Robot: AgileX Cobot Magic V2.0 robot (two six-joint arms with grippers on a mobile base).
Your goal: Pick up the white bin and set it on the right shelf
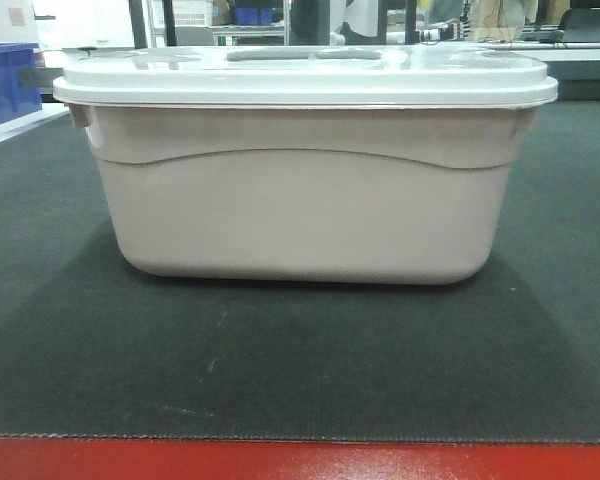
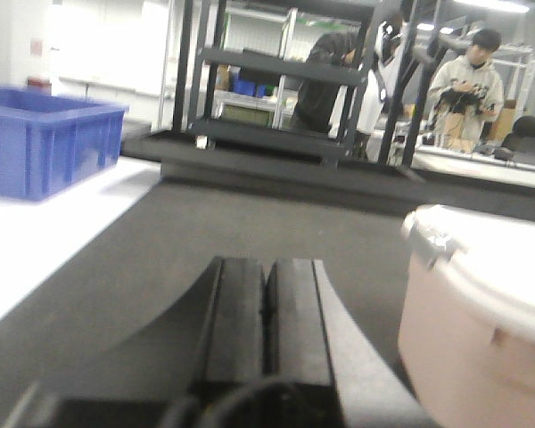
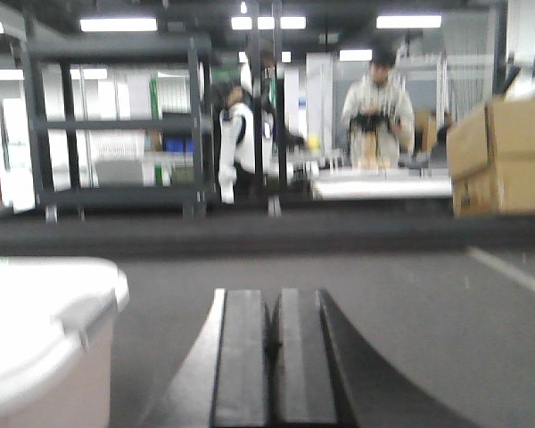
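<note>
Seemingly one white bin (image 1: 300, 210), two claws (image 2: 265, 272) (image 3: 275, 303)

- Our left gripper (image 2: 266, 267) is closed. The two black fingers (image 2: 238, 312) sit flush against each other, with only a thin dark seam down the middle.
- We hold it roughly level and pointing straight ahead, jaws side by side.
- Behind the flat pads, the finger bodies curve outward to either side and widen toward the wrist at the bottom of the left wrist view.
- Our right gripper (image 3: 275, 299) is in the same state, with its fingers (image 3: 242, 357) pressed pad to pad and a narrow seam between them.
- It has the same pose: level, aimed forward, outer edges flaring toward the wrist.
- The right wrist view is blurred, so we can't read finer pad detail.
</note>
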